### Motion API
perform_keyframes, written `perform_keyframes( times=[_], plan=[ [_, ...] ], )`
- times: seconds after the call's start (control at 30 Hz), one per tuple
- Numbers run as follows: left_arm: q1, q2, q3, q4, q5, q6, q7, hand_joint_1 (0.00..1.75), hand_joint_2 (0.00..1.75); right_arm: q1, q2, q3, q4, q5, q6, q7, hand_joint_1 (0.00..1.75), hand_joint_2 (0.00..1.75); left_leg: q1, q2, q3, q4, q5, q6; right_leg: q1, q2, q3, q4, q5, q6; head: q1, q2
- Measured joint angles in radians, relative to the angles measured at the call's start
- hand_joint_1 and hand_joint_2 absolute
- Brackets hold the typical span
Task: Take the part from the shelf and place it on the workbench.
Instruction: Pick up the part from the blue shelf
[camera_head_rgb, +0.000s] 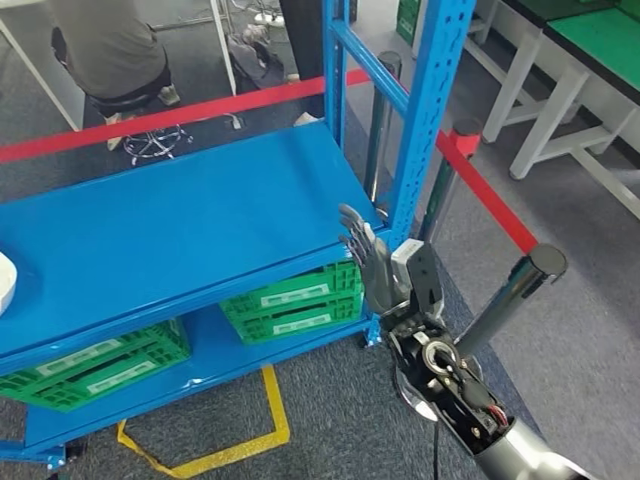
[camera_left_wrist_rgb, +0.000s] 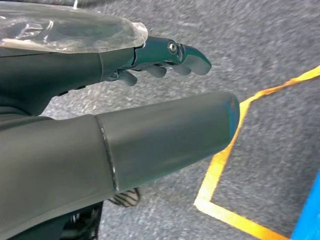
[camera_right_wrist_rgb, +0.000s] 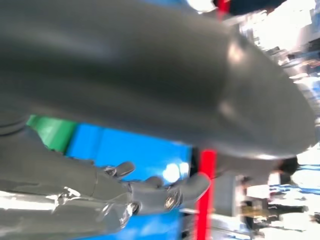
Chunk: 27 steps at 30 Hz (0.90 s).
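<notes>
Silver right hand (camera_head_rgb: 375, 262) is hovering empty, fingers spread, at the blue metal shelf's (camera_head_rgb: 189, 220) right edge; the round white part (camera_head_rgb: 4, 281) is lying far leftward.

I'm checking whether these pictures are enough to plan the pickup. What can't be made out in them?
- White object on the blue shelf: cut off by the head view's left edge, so what it is stays unclear.
- Green crates: contents hidden under the shelf board, head view.
- Right robot hand: its palm side is turned away, head view; the right wrist view is blurred.
- Left robot hand: its thumb hides much of it, left wrist view.
</notes>
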Motion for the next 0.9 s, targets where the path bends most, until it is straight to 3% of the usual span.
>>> perform_keyframes(
  times=[0.07, 0.1, 0.13, 0.17, 0.23, 0.3, 0.4, 0.47, 0.5, 0.57, 0.6, 0.63, 0.67, 0.77, 0.83, 0.9],
  plan=[
    [0.001, 0.002, 0.0, 0.0, 0.0, 0.002, -0.001, 0.0, 0.0, -0.004, 0.002, 0.001, 0.006, -0.001, 0.002, 0.0, 0.0, 0.0, 0.001, 0.0, -0.092, 0.148, -0.041, -0.007, -0.001, 0.0, 0.01, -0.002, -0.009, -0.006, -0.004, 0.0],
    [0.004, 0.003, 0.0, 0.0, 0.0, 0.003, -0.001, 0.0, 0.0, -0.004, 0.003, 0.002, 0.009, -0.001, 0.002, 0.0, 0.0, 0.0, 0.002, 0.0, -0.136, 0.205, -0.046, -0.009, -0.001, 0.0, 0.017, -0.002, -0.015, -0.007, -0.004, 0.0],
    [0.007, 0.003, 0.0, 0.0, 0.0, 0.003, -0.001, 0.0, 0.0, -0.003, 0.003, 0.002, 0.012, -0.002, 0.002, 0.0, 0.0, 0.0, 0.002, 0.0, -0.162, 0.224, -0.031, -0.009, -0.001, 0.001, 0.025, -0.002, -0.021, -0.007, -0.004, 0.0],
    [0.009, 0.004, 0.0, 0.0, 0.0, 0.003, -0.001, 0.0, 0.0, -0.003, 0.004, 0.002, 0.014, -0.002, 0.002, 0.0, 0.0, 0.0, 0.003, 0.0, -0.167, 0.2, 0.004, -0.008, -0.001, 0.002, 0.035, -0.002, -0.028, -0.006, -0.004, 0.0],
    [0.009, 0.005, 0.0, 0.0, -0.002, 0.004, -0.002, 0.0, 0.0, -0.003, 0.004, 0.002, 0.017, -0.002, 0.003, 0.0, 0.0, 0.0, 0.003, 0.0, -0.129, 0.066, 0.099, -0.002, -0.001, 0.005, 0.053, -0.003, -0.044, -0.001, -0.005, 0.0],
    [0.007, 0.007, 0.0, 0.0, -0.004, 0.004, -0.002, 0.0, 0.0, -0.004, 0.005, 0.002, 0.017, -0.002, 0.003, 0.001, 0.0, 0.0, -0.001, -0.001, -0.086, -0.042, 0.139, 0.008, 0.002, 0.007, 0.061, -0.004, -0.059, 0.008, -0.008, 0.0],
    [0.004, 0.008, 0.0, 0.0, -0.007, 0.004, -0.002, 0.0, 0.0, -0.004, 0.005, 0.003, 0.017, -0.003, 0.002, 0.003, 0.0, 0.0, -0.005, -0.001, -0.069, -0.065, 0.124, 0.026, 0.005, 0.008, 0.069, -0.012, -0.074, 0.024, -0.009, 0.0],
    [0.003, 0.007, 0.0, 0.0, -0.009, 0.004, -0.002, 0.0, 0.0, -0.004, 0.005, 0.003, 0.016, -0.003, -0.001, 0.006, 0.0, 0.0, -0.001, -0.001, -0.056, -0.072, 0.118, 0.039, 0.004, 0.004, 0.065, 0.017, -0.094, 0.034, -0.007, 0.0],
    [0.003, 0.007, 0.0, 0.0, -0.01, 0.004, -0.002, 0.0, 0.0, -0.003, 0.005, 0.003, 0.016, -0.003, -0.003, 0.007, 0.0, 0.0, 0.001, 0.0, -0.047, -0.075, 0.114, 0.045, 0.005, 0.002, 0.044, 0.067, -0.118, 0.037, -0.006, 0.0],
    [0.003, 0.007, 0.0, 0.0, -0.012, 0.004, -0.002, 0.0, 0.0, 0.0, 0.005, 0.003, 0.016, -0.002, -0.007, 0.011, 0.0, 0.0, 0.0, 0.001, -0.031, -0.076, 0.101, 0.053, 0.005, 0.0, -0.038, 0.22, -0.176, 0.041, -0.003, 0.0],
    [0.003, 0.007, 0.0, 0.0, -0.013, 0.004, -0.002, 0.0, 0.0, 0.003, 0.005, 0.003, 0.016, -0.001, -0.01, 0.013, 0.0, 0.0, -0.001, 0.001, -0.023, -0.076, 0.094, 0.055, 0.005, 0.0, -0.079, 0.283, -0.191, 0.042, -0.003, 0.0],
    [0.003, 0.007, 0.0, 0.0, -0.015, 0.004, -0.002, 0.0, 0.0, 0.006, 0.005, 0.004, 0.016, 0.001, -0.012, 0.016, 0.0, 0.0, -0.001, 0.0, -0.014, -0.076, 0.087, 0.055, 0.005, 0.0, -0.105, 0.311, -0.184, 0.041, -0.003, 0.0],
    [0.004, 0.006, 0.0, 0.0, -0.016, 0.004, -0.002, 0.0, 0.0, 0.008, 0.005, 0.003, 0.016, 0.003, -0.015, 0.018, 0.0, 0.0, -0.002, -0.001, -0.003, -0.076, 0.08, 0.055, 0.006, 0.0, -0.111, 0.294, -0.153, 0.039, -0.002, 0.0],
    [0.003, 0.002, 0.0, 0.0, -0.022, 0.004, -0.002, 0.0, 0.0, 0.009, 0.005, 0.001, 0.016, 0.01, -0.02, 0.023, 0.0, 0.0, -0.007, -0.004, 0.027, -0.077, 0.058, 0.049, 0.012, -0.002, -0.051, 0.093, -0.014, 0.02, -0.003, 0.0],
    [0.001, -0.001, 0.0, 0.0, -0.025, 0.005, -0.002, 0.0, 0.0, 0.009, 0.005, 0.0, 0.016, 0.014, -0.021, 0.025, 0.0, 0.0, -0.008, -0.005, 0.031, -0.076, 0.052, 0.042, 0.018, -0.003, -0.019, 0.016, 0.016, 0.01, -0.008, 0.0],
    [-0.001, -0.001, 0.0, 0.0, -0.028, 0.01, -0.005, 0.0, 0.0, 0.009, 0.005, -0.001, 0.015, 0.019, -0.025, 0.028, 0.0, 0.0, -0.008, -0.005, 0.03, -0.077, 0.051, 0.038, 0.019, -0.001, -0.012, 0.005, 0.015, 0.013, -0.01, 0.0]
  ],
)
